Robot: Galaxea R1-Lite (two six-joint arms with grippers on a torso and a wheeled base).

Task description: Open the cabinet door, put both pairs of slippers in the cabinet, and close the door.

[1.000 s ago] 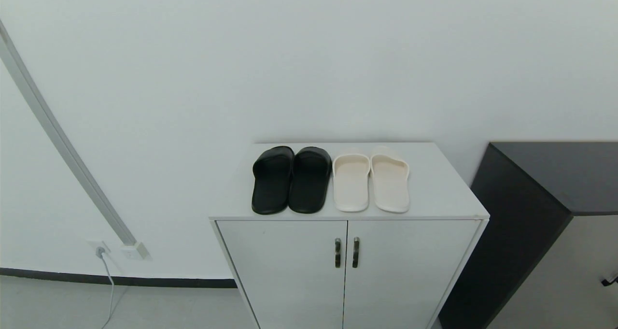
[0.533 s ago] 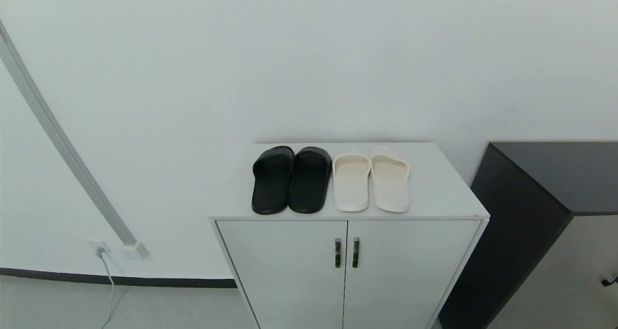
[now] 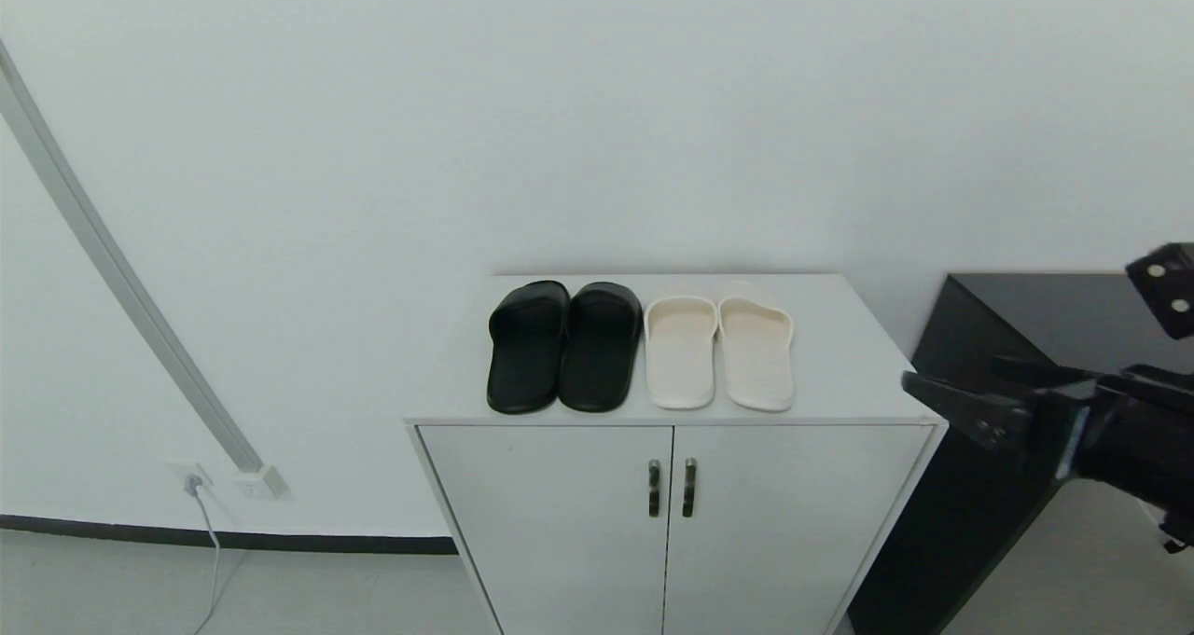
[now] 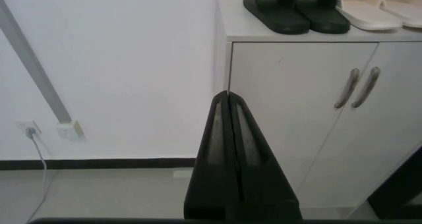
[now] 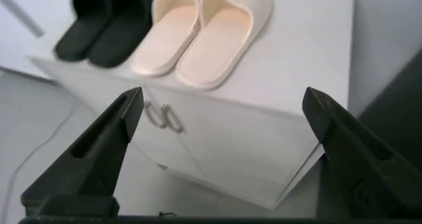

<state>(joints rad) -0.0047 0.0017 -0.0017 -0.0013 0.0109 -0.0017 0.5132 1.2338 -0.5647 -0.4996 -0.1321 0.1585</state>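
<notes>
Head view: my right tool [image 3: 949,372] sits at the right edge of frame, spread wide and gripping nothing, beside the white cabinet [image 3: 858,374]. On its flat top, mid-frame, the matte black slippers [image 3: 564,348] lie just beside the smooth cream slippers [image 3: 718,353]. Both doors are shut, with two slim metal handles [image 3: 670,488] side by side.

Left wrist view: my left tool [image 4: 228,105] has its dark fingers pressed together, empty, and is well short of the cabinet.

Right wrist view: the wide tool hangs just off the cabinet's right side, touching nothing.
</notes>
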